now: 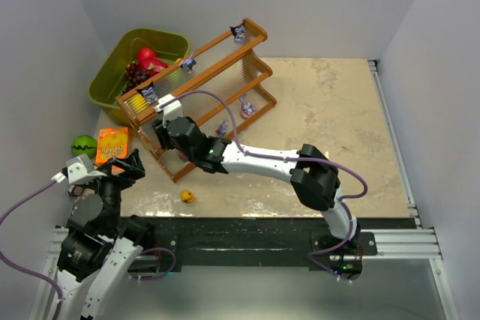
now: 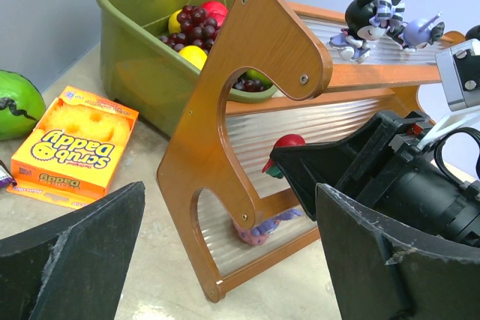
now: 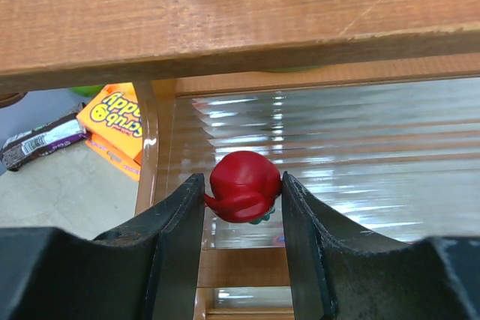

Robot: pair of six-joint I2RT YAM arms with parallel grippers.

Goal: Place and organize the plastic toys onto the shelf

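Observation:
The shelf stands slanted at the back left. My right gripper is shut on a red round toy and holds it at the middle tier near the shelf's left end; the toy also shows in the left wrist view. Three dark figurines stand on the top tier. A purple-pink bunny lies on the bottom tier, with two more purple ones further right. A yellow toy lies on the table in front. My left gripper is open and empty, left of the shelf's end.
An olive-green bin with red fruit and grapes stands behind the shelf. An orange sponge box and a green striped ball lie at the left. A dark candy wrapper lies beside the box.

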